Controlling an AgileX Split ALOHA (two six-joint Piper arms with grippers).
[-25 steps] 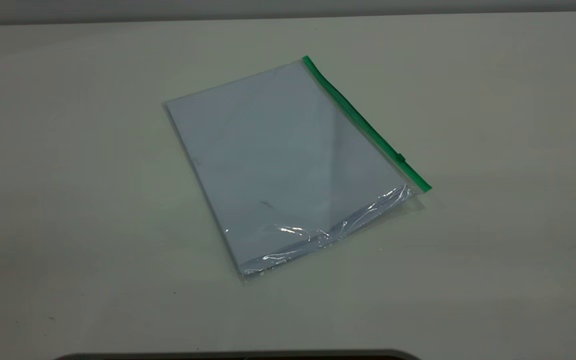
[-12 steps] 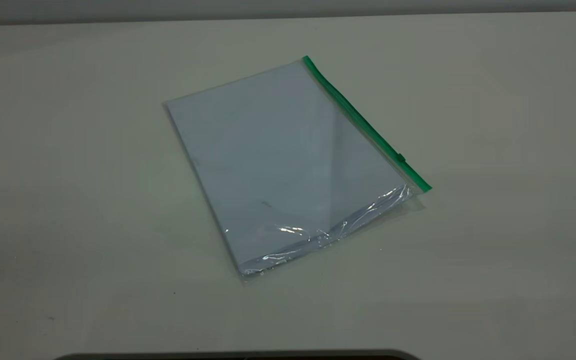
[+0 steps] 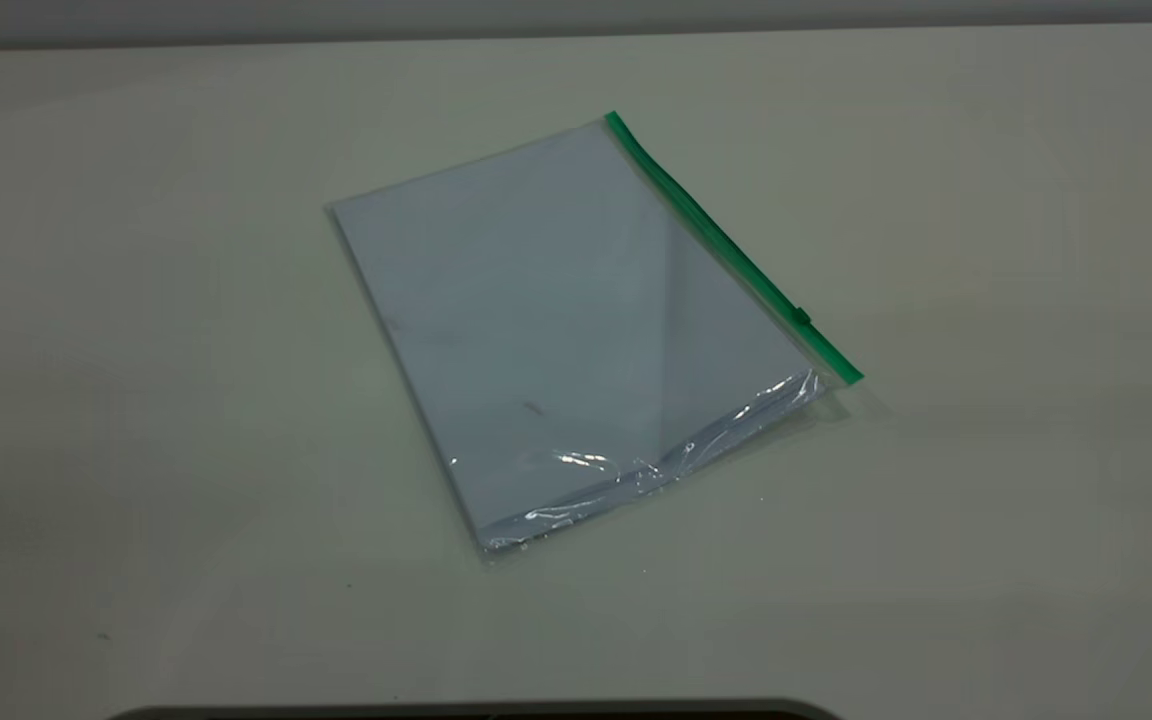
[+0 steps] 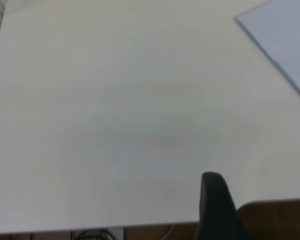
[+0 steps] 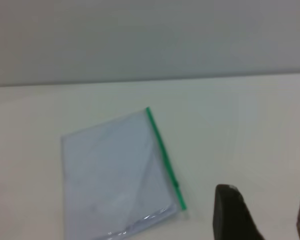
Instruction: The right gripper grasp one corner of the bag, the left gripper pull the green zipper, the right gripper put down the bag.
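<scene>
The right gripper (image 5: 266,189) has its jaws partly open. One dark finger (image 5: 231,214) shows in full in the right wrist view, and the other only peeks in at the picture's border, with bare table between them. It holds nothing and hangs above the tabletop (image 3: 986,250), near the corner of the bag (image 3: 839,385) but clear of it. Only one dark part of the left gripper (image 4: 215,200) shows, so I cannot tell how its jaws stand. It sits over the tabletop's edge on the left side, well apart from the bag (image 3: 556,320), and only one corner of the bag shows in the left wrist view. Neither gripper appears in the exterior view. The bag lies flat about the middle of the tabletop, turned askew to the table's edges, touched by nothing. It is a clear plastic pouch with white paper (image 3: 516,300) inside. The green zipper (image 3: 706,230) runs along the long side that faces the table's right edge. Its slider tab (image 3: 802,316) sits close to the end nearer the front edge in the exterior view. The zipper ends at the bag's crinkled, shiny short side, which faces the front edge. The opposite short side points toward the far edge.
</scene>
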